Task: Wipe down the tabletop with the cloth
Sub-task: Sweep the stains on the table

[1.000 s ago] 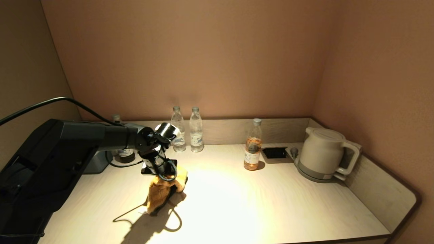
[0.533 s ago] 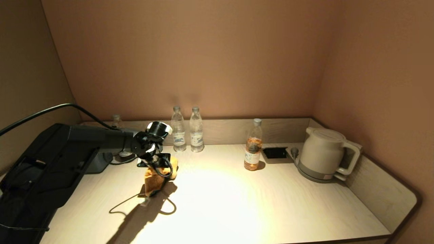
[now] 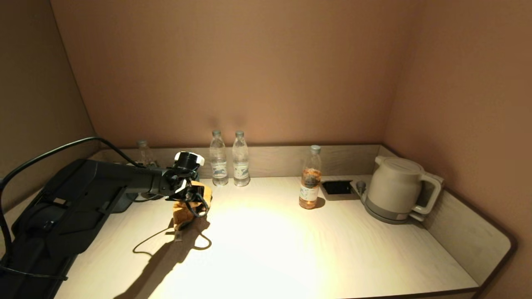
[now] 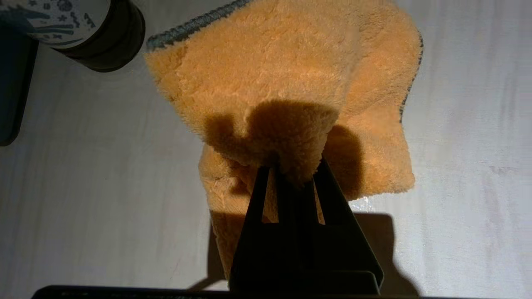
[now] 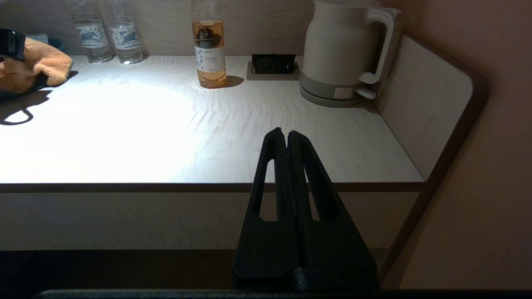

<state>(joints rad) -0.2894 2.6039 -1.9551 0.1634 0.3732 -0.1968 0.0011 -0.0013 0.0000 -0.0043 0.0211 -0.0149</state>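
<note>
Here, left claw (image 4: 296, 174) clamped on orange cloth (image 4: 286, 83); bottle labels unreadable; right claw (image 5: 287, 137) together.

Dim, warm light overall. A bright overexposed pool glares on the pale wood-grain tabletop (image 3: 266, 245) at lower centre of the head view. The black left arm (image 3: 83, 195) casts a hard shadow at lower left. Walls bow slightly at the frame edges.

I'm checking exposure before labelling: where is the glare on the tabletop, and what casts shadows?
Head view: a bright patch washes out the pale wood-grain tabletop mid-table; the left claw and its fluffy orange cloth throw a long shadow toward the near edge. Left wrist view: claw shadow darkens the cloth. Right wrist view: same glare; the right claw is a dark silhouette.
</note>
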